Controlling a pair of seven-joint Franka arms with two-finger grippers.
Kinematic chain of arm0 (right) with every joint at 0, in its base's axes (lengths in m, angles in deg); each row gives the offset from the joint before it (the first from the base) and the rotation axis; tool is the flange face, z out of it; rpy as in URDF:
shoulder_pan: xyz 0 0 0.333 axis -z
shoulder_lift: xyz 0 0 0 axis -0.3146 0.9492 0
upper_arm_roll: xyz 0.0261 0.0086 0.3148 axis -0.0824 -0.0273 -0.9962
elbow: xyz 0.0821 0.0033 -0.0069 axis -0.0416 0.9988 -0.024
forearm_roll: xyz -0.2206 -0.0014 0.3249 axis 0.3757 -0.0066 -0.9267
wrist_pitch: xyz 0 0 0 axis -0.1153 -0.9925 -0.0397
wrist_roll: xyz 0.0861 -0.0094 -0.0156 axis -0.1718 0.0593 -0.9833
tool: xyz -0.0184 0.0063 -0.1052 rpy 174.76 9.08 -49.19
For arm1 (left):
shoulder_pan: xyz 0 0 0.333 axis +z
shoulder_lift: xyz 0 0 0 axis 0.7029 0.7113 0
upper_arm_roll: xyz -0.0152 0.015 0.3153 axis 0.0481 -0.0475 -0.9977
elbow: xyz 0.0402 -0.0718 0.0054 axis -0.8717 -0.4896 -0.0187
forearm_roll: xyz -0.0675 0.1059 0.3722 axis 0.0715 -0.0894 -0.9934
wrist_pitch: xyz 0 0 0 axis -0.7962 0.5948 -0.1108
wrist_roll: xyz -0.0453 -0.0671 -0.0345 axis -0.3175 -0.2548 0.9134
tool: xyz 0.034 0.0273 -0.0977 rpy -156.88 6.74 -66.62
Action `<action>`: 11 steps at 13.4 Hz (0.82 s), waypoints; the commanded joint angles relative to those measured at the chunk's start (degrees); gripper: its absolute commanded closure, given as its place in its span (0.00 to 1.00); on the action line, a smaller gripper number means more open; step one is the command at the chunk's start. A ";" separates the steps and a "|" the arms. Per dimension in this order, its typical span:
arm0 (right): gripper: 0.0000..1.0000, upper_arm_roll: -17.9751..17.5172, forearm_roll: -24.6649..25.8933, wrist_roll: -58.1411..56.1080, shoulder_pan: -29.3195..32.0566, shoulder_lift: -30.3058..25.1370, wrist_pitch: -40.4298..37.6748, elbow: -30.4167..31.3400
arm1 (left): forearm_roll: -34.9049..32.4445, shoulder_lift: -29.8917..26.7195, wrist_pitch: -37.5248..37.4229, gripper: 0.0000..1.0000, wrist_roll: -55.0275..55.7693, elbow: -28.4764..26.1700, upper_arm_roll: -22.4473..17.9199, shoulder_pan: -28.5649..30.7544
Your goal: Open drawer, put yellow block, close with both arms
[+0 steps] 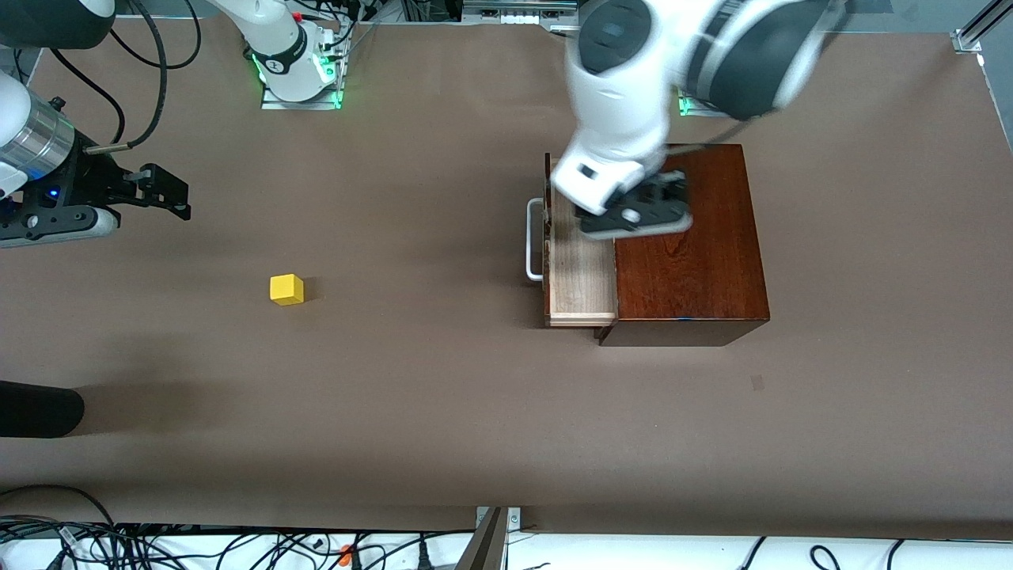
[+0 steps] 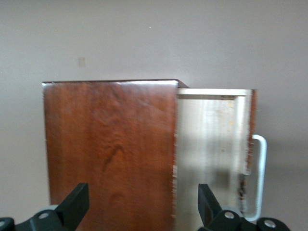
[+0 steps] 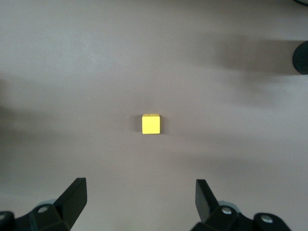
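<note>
Drawer (image 1: 582, 269) partly pulled out of wooden box (image 1: 688, 261); left hand (image 1: 633, 207) open above it. Right hand (image 1: 162, 192) open, empty, over desk (image 1: 443, 412); yellow block (image 1: 286, 289) sits apart. No readable writing.

You have a brown table (image 1: 443, 412) carrying two things. The yellow block (image 1: 286, 289) sits on it toward the right arm's end, well apart from the wooden box (image 1: 688, 261), which rests toward the left arm's end. The box's drawer (image 1: 582, 273) stands pulled out toward the block, its white handle (image 1: 535, 240) facing the block. A dark object (image 1: 36, 408) pokes in at the table's edge, nearer the front camera than the block.
</note>
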 commanded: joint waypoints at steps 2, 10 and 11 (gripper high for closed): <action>0.00 -0.15 -0.90 -0.08 0.19 0.73 -1.16 -1.52 | 6.03 -2.53 -2.00 0.00 -15.47 -0.74 1.01 11.08; 0.00 -0.24 -0.20 0.01 0.10 0.73 -6.08 -1.43 | 18.18 -18.14 6.84 0.00 -38.43 -19.50 -14.62 15.24; 0.00 -0.15 -0.28 0.01 0.10 0.73 -5.82 -1.44 | 17.57 -21.13 11.23 0.00 -39.41 -23.90 -15.33 15.33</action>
